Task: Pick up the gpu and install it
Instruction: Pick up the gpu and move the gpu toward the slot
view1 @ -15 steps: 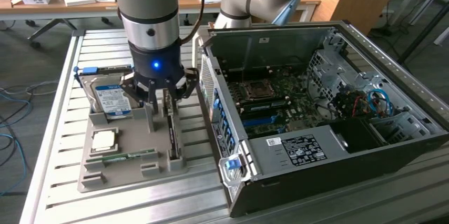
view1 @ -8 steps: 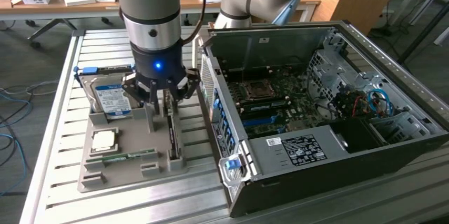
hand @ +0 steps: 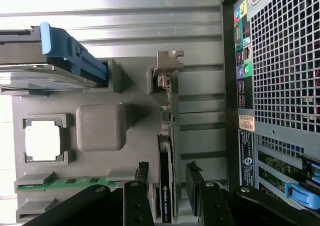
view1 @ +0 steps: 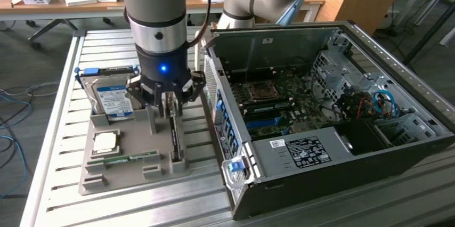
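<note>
At the grey tray's [view1: 117,176] edge nearest the computer case [view1: 299,150], the gpu [hand: 169,116] stands on edge in its slot. The gripper [view1: 165,115] straddles it, jaws apart, seemingly not touching. This is the grasping step, and closing calls for a square, centred squeeze on both faces.

Exterior camera stands back, looking steeply down; wrist camera hangs close, facing straight down. Both share the grey plastic tray [view1: 124,175] [hand: 135,90] and open black computer case [view1: 306,184] [hand: 280,60].

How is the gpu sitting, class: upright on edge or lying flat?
Upright on edge: the gpu stands slotted in the grey holder.
</note>
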Robot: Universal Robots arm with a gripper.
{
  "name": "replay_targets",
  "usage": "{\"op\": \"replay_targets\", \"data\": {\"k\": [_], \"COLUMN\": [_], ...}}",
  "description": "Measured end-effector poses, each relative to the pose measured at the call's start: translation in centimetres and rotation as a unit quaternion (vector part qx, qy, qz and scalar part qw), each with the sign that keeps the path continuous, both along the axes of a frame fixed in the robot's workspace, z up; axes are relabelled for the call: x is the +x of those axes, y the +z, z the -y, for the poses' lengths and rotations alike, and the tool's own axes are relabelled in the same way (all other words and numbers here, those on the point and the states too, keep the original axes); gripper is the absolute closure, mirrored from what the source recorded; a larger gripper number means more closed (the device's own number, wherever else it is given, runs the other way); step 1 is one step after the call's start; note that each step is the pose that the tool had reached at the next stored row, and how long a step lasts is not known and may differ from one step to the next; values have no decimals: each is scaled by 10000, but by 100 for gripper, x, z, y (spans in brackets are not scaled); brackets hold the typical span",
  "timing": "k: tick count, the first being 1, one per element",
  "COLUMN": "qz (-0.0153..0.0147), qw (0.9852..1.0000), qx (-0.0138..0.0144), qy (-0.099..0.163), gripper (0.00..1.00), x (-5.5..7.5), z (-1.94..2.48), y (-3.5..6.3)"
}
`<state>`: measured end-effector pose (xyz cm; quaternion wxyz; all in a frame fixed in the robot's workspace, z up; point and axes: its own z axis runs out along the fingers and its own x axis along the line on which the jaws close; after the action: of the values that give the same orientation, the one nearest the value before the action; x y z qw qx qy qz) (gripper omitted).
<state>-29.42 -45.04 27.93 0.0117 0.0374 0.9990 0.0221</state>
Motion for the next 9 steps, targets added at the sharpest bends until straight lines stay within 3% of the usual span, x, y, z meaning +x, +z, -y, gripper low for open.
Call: {"op": "replay_targets", "data": {"k": [9], "qz": [0], "qw": [10000], "qx": [0], "qy": [0], "gripper": [57], "x": [0], "z": [14], "y": [-120]}}
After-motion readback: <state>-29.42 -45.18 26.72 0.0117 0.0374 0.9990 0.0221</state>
